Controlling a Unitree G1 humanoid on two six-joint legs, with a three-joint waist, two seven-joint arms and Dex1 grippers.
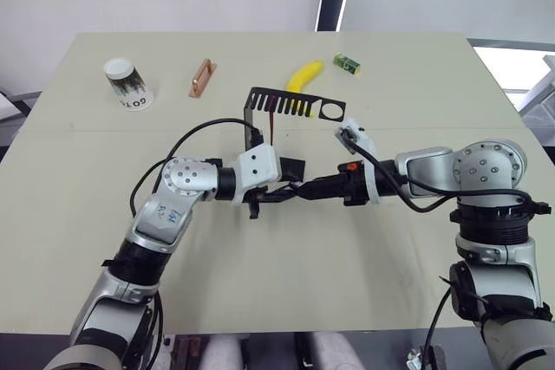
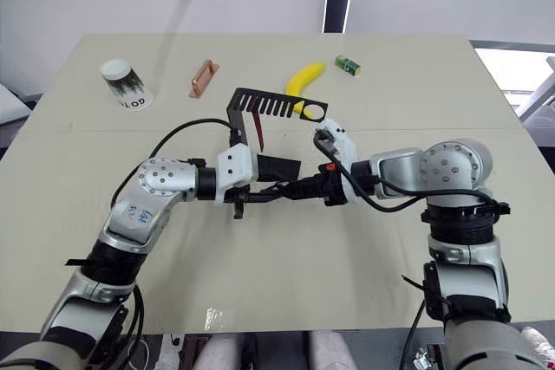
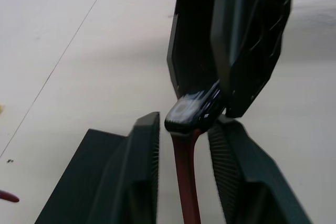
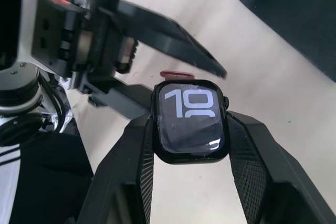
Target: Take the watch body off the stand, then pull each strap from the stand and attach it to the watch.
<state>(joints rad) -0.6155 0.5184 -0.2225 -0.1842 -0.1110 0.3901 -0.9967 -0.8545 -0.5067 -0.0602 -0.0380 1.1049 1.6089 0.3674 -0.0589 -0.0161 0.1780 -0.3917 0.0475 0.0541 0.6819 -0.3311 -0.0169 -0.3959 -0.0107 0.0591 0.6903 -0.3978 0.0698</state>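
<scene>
Over the middle of the table my two grippers meet tip to tip. My right gripper [image 4: 191, 124] is shut on the watch body [image 4: 190, 121], a dark rounded-square case with its face lit. My left gripper [image 3: 186, 121] is opening around a maroon strap [image 3: 186, 182] that runs up between its fingers, its end against the edge of the watch body [image 3: 191, 113]. Just behind them is the black stand [image 1: 286, 103], where a second maroon strap [image 1: 272, 120] hangs from the comb-like arm.
A paper cup [image 1: 128, 84] lies at the far left with a copper-coloured bar [image 1: 202, 78] beside it. A banana [image 1: 304, 75] and a small green box [image 1: 347, 61] lie behind the stand. The near half of the table [image 1: 286, 283] is bare.
</scene>
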